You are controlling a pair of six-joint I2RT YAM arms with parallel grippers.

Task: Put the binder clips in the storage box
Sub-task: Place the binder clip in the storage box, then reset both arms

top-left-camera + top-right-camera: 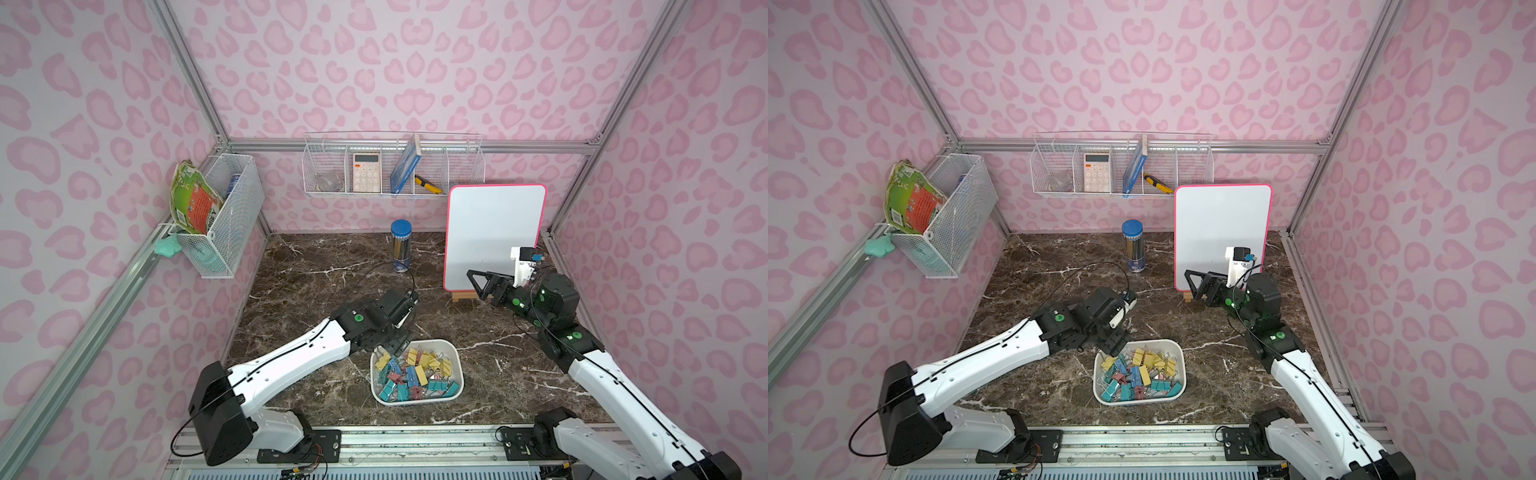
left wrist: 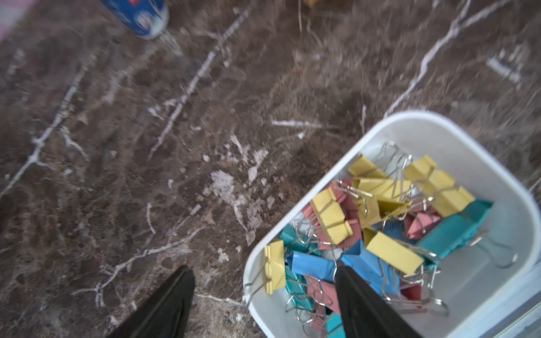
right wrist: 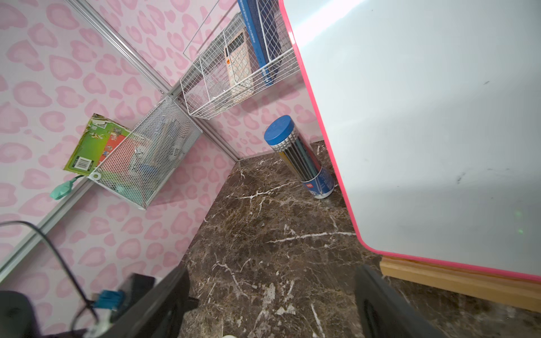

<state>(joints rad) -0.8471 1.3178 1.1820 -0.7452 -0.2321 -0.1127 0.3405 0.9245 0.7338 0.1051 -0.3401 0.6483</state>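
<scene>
The white storage box sits on the marble table near the front, in both top views. A heap of binder clips in yellow, teal, blue and pink fills it. One yellow clip leans on the rim at the box's far-left corner. My left gripper hangs open over that corner with nothing between its fingers. My right gripper is open and empty, off to the right by the whiteboard.
A pink-framed whiteboard on a wooden stand is at the back right. A blue-capped pencil tube stands beside it. A wire basket hangs on the back wall and a mesh basket on the left wall.
</scene>
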